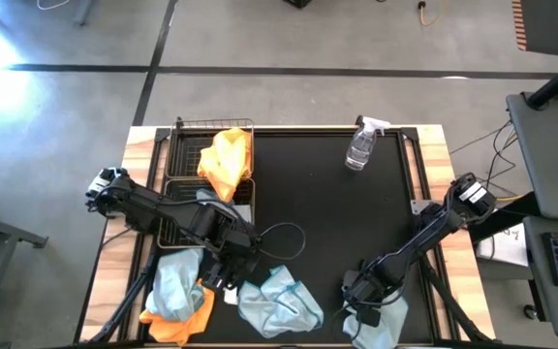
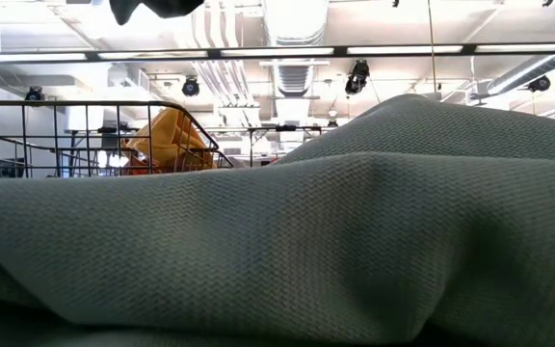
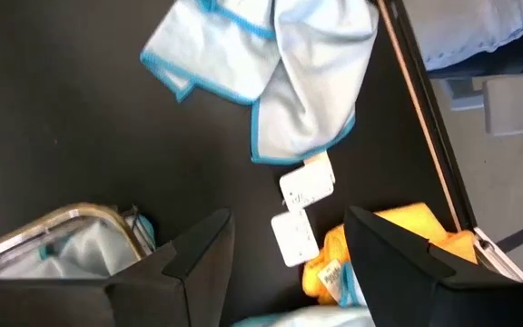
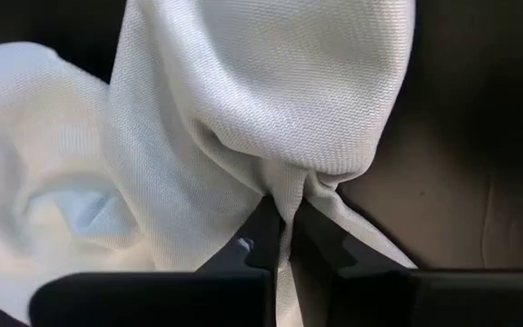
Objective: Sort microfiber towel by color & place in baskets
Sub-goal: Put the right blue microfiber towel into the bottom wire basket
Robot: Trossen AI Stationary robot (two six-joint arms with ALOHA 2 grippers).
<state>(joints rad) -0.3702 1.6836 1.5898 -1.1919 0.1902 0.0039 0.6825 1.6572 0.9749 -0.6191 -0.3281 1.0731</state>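
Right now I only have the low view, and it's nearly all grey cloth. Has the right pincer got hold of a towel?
Observer: Yes. The right pincer is shut on a fold of a pale towel, at the table's front right.
Operator: And the left pincer?
Observer: The left pincer is open and holds nothing. It hangs over the black mat at the front left.
Operator: I see something orange behind wire. Where is it?
Observer: That is an orange towel, draped over the front rim of the far basket on the table's left side.
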